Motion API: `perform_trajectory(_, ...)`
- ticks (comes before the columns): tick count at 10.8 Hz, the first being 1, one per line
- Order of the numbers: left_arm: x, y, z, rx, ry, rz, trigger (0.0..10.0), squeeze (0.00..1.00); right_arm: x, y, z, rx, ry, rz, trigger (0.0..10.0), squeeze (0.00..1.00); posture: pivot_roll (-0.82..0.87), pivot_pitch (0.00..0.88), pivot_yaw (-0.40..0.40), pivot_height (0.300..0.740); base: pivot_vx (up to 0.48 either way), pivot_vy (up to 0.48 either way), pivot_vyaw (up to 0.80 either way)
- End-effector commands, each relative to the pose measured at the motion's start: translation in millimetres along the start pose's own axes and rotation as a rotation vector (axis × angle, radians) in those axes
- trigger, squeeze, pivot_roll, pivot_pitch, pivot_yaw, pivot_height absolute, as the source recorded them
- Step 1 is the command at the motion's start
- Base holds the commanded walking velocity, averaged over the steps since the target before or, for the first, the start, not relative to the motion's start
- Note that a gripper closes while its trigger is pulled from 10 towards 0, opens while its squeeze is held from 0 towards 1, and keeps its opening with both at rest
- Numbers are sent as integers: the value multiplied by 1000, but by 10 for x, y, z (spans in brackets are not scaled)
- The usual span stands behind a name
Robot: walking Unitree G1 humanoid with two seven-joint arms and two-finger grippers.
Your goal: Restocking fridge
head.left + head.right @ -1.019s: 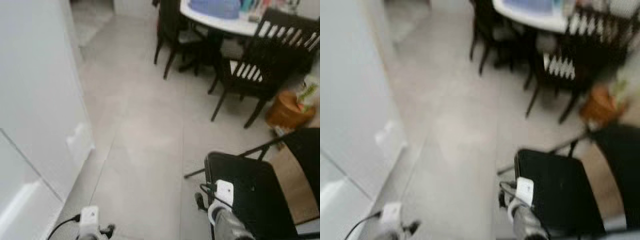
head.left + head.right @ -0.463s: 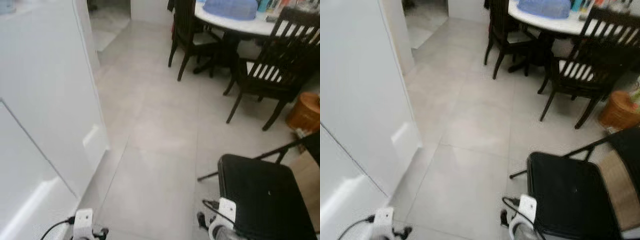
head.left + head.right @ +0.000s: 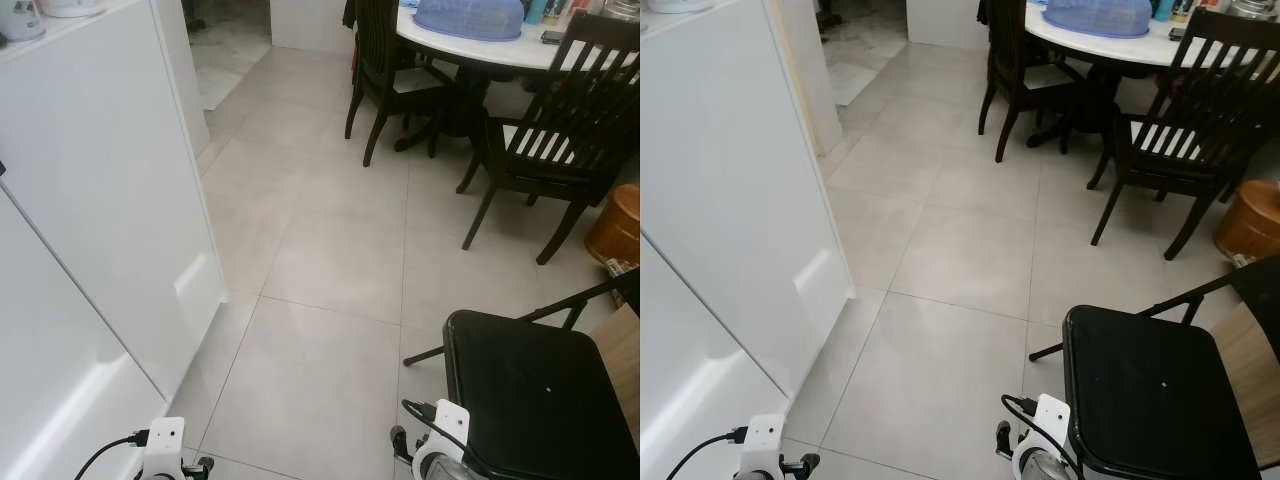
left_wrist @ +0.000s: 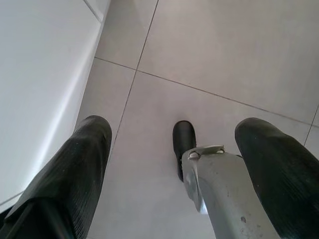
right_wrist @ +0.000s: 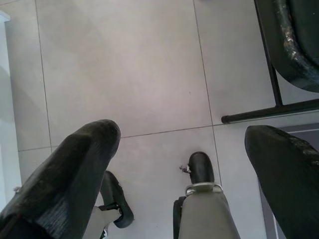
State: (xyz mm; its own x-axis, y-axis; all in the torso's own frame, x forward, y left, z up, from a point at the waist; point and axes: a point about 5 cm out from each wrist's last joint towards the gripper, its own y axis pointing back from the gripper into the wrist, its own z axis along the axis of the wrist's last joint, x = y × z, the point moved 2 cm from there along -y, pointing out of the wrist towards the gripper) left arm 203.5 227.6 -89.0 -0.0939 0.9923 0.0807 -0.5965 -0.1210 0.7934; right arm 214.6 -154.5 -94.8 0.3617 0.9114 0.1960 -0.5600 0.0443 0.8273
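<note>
A tall white fridge point(image 3: 100, 220) stands along my left, doors closed, a thin seam running down its front. Small white items point(image 3: 20, 15) sit on top of it. Both arms hang low by my sides, with the left wrist point(image 3: 163, 455) and the right wrist point(image 3: 440, 468) at the bottom edge of the left eye view. In the left wrist view my left gripper point(image 4: 174, 127) is open over grey floor tiles beside the fridge's base, holding nothing. My right gripper point(image 5: 184, 132) is also open and holding nothing, above the tiles near a black chair leg point(image 5: 271, 112).
A black folding chair point(image 3: 540, 390) stands close at my right. Beyond it is a round white table point(image 3: 480, 45) with a blue cover point(image 3: 468, 15), dark wooden chairs point(image 3: 545, 140) and a brown basket point(image 3: 618, 225). Grey tiled floor point(image 3: 330, 270) stretches ahead to a doorway point(image 3: 225, 50).
The whole picture has shifted and sharpened, so the camera moved; the fridge now takes up more of the left. Both arms still hang low.
</note>
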Motion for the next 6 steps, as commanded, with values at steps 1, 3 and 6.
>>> perform_trajectory(1, 12, 6, -45, 18, -11, -4, 10000, 0, -10, 1, -14, 5, -3, -6, 10000, 0, 123, 0, -52, 740, 0, 0, 0)
perform_trajectory(3, 5, 8, -63, 27, -21, -11, 10000, 0, -21, 3, -6, -10, 2, -8, 10000, 0, 110, 0, -53, 740, 0, 0, 0)
perform_trajectory(6, -21, 12, -83, 27, -34, -27, 10000, 0, -43, 6, -7, -20, 9, -4, 10000, 0, 86, 0, -55, 740, 0, 0, 0)
